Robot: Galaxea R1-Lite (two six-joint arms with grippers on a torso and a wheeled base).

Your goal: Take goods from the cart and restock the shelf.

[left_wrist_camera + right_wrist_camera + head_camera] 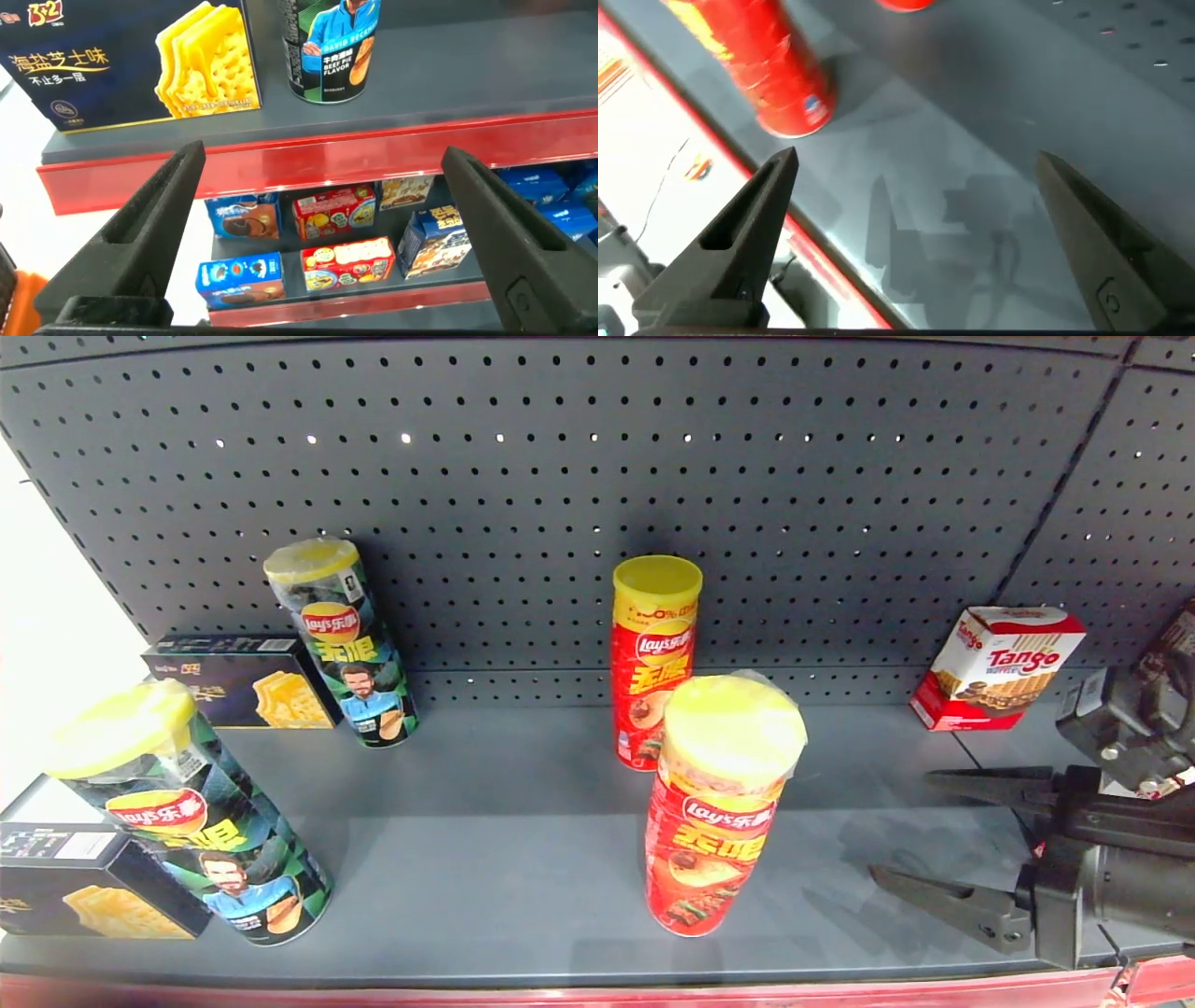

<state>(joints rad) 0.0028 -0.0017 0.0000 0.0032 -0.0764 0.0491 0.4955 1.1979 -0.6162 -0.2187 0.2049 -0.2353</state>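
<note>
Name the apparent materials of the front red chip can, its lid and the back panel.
Front red chip can: likely cardboard tube, glossy printed wrap. Lid: yellow plastic, seemingly; smooth, dull sheen. Back panel: probably painted metal, matte grey, evenly punched holes.

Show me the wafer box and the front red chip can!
wafer box (1004,674), head view, front face.
front red chip can (714,840), head view, middle of label.

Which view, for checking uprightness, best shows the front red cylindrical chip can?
Head view: the front red cylindrical chip can stands whole, upright. Right wrist view catches its lower body; left wrist view faces elsewhere.
</note>
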